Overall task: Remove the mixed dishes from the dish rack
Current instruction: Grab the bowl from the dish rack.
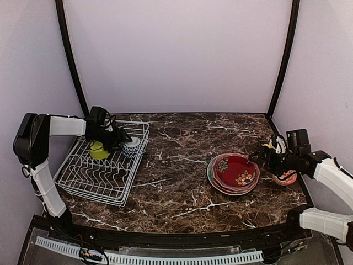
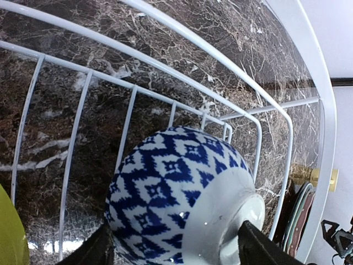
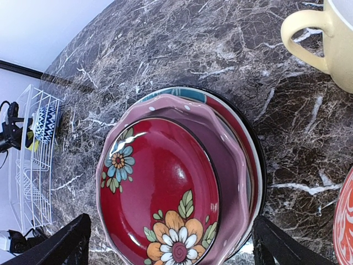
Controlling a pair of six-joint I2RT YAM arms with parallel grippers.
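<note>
Top view: left gripper (image 1: 124, 144) sits at the blue-white bowl (image 1: 133, 147) by the far right side of the dish rack (image 1: 94, 178), lime-green bowl (image 1: 99, 150) just beside it. Bare marble between rack and plate stack (image 1: 234, 174) gives me a lane. Left wrist: fingers (image 2: 92, 251) straddle the bowl, 1 each side; I cannot tell if they bite. Risk: the glazed curve slips, or the lift snags the rim wire. Right wrist: right gripper (image 3: 171, 245) gapes wide, empty, above the stack. The mug (image 3: 333, 41) stands near, so a sweep could clip it.
</note>
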